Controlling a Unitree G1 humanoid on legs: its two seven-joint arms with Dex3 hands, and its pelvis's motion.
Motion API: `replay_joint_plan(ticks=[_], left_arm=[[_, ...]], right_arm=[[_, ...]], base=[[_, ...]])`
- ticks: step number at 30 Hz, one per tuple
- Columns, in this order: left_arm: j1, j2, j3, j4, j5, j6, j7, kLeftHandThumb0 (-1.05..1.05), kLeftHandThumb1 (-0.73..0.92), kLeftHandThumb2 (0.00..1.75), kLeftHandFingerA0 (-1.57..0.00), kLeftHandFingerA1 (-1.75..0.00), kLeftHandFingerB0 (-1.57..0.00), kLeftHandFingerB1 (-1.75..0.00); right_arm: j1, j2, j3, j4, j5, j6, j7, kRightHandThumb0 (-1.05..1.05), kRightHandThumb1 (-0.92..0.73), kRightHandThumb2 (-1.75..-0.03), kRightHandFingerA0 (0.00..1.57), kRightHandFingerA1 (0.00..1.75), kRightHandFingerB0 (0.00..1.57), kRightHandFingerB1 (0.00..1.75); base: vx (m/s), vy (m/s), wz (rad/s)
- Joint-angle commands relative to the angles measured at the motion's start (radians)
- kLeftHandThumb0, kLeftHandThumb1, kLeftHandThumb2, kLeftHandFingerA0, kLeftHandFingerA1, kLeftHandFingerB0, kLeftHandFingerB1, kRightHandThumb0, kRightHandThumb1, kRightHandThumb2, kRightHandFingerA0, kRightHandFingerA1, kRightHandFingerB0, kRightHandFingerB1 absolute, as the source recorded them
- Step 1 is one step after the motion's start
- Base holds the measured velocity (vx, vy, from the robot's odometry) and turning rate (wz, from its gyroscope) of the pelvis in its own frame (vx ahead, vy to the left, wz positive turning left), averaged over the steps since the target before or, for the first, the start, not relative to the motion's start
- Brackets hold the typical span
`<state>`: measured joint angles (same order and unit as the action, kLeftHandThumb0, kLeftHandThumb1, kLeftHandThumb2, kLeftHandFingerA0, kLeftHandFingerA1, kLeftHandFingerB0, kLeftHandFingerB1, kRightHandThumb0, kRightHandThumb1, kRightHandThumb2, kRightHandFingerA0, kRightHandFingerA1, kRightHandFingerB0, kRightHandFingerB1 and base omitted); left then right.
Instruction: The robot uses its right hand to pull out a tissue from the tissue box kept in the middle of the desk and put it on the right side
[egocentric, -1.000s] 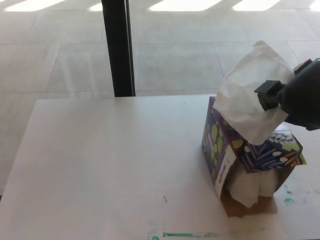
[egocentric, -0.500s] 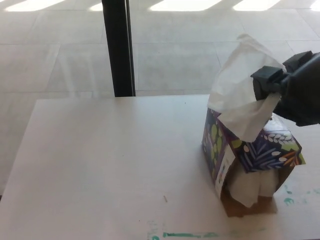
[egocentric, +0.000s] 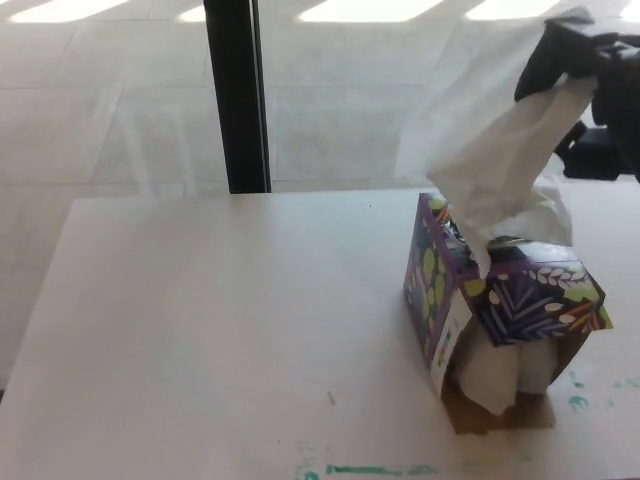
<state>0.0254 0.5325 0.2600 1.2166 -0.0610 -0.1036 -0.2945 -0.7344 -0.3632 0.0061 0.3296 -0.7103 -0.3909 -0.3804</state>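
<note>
A purple tissue box (egocentric: 510, 300) with leaf patterns stands on the right part of the white desk (egocentric: 220, 330). My right hand (egocentric: 590, 70) is high at the upper right, shut on a white tissue (egocentric: 495, 150). The tissue hangs stretched from the hand down to the box's top slot, its lower tip still at the opening. A fold of the same tissue puffs up behind it. The box's near side is torn open, with white tissues (egocentric: 500, 375) showing there. My left hand does not show.
A black vertical post (egocentric: 236, 95) stands behind the desk's far edge. Beyond lies a pale tiled floor. Green marks (egocentric: 370, 468) run along the desk's near edge. The desk's right side beyond the box is narrow in view.
My right hand has risen up and to the right with the tissue, drawing it out of the box from a bunched shape into a long stretched sheet.
</note>
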Motion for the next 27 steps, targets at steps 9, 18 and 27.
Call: replay_joint_plan(ticks=[9, 18, 27], left_arm=[[0.026, 0.005, 0.004, 0.0, -0.003, -0.026, 0.015, -0.8, 0.87, 1.01, -0.78, -1.04, -0.47, -0.9], [0.026, 0.012, 0.004, 0.003, -0.003, -0.025, 0.02, -0.81, 0.86, 1.02, -0.77, -1.03, -0.48, -0.91], [0.028, 0.01, 0.007, -0.002, -0.006, -0.027, 0.023, -0.8, 0.85, 1.04, -0.79, -1.04, -0.49, -0.92]], right_arm=[[-0.129, 0.022, -0.177, 0.04, 0.193, 0.136, -0.021, -0.27, -0.46, -1.3, 1.07, 1.75, 0.87, 1.48], [-0.217, -0.148, -0.21, 0.088, 0.219, 0.139, 0.022, -0.26, -0.44, -1.28, 1.03, 1.75, 0.83, 1.54], [-0.028, -0.382, -0.15, 0.15, 0.13, 0.067, 0.015, -0.3, -0.42, -1.16, 1.31, 1.42, 0.99, 1.18]], base=[[0.0, 0.0, 0.0], [0.0, 0.0, 0.0], [0.0, 0.0, 0.0]])
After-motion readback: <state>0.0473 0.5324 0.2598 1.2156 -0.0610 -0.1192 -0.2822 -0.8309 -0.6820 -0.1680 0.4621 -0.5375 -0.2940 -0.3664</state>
